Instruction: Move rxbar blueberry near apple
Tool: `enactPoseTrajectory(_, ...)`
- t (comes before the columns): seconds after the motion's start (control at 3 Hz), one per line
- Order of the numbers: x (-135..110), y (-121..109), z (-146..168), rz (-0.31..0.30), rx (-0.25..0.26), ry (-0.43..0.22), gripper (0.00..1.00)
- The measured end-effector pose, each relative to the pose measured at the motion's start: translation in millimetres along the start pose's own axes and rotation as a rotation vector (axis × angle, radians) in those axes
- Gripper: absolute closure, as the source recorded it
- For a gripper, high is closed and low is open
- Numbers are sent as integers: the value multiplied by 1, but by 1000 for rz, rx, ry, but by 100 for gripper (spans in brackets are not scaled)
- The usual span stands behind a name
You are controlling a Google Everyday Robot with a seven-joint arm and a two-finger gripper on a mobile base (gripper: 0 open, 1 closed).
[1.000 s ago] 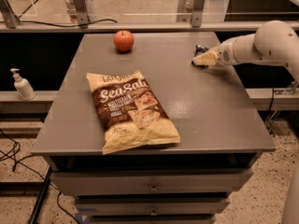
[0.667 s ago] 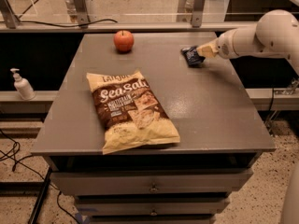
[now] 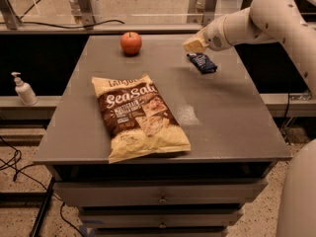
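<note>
1. Change noted: the rxbar blueberry (image 3: 202, 62) has shifted leftward from its place by the table's right edge a second ago, and now lies further in on the far right part of the table (image 3: 222, 127). The end effector (image 3: 194, 45) has moved left with it and now sits at the bar's far end, on the apple side, rather than to its right.
2. End effector: cream-coloured tip on the arm reaching in from the right, just above the bar's far end. Open or closed: cannot tell. Contact with the bar: cannot tell.
3. Rxbar blueberry: dark navy wrapper, flat on the table, lying at a slant.
4. Apple (image 3: 131, 42): red-orange, upright, near the far edge left of centre, and well apart from the bar, with bare table between them.
5. Sea salt chip bag (image 3: 138, 115): flat at centre-left, out of the path.
6. Soap dispenser (image 3: 23, 89): on the ledge to the left, off the table.
7. Assessment: the bar has gained some ground toward the apple, but the gap is not closed and the task appears only partly done. A further leftward move seems needed.
</note>
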State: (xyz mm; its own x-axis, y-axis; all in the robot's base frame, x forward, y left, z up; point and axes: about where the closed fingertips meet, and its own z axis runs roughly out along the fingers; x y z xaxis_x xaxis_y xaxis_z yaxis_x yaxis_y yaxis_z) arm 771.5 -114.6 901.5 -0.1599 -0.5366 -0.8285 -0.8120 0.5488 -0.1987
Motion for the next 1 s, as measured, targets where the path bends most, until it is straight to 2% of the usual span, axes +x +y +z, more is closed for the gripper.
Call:
enactPoseTrajectory(0.33, 9, 4, 1, -42, -14, 59, 84)
enactPoseTrajectory(0.67, 46, -16, -13, -19, 40, 134, 61)
enactPoseTrajectory(1.0, 71, -35, -26, 25, 89, 161, 37)
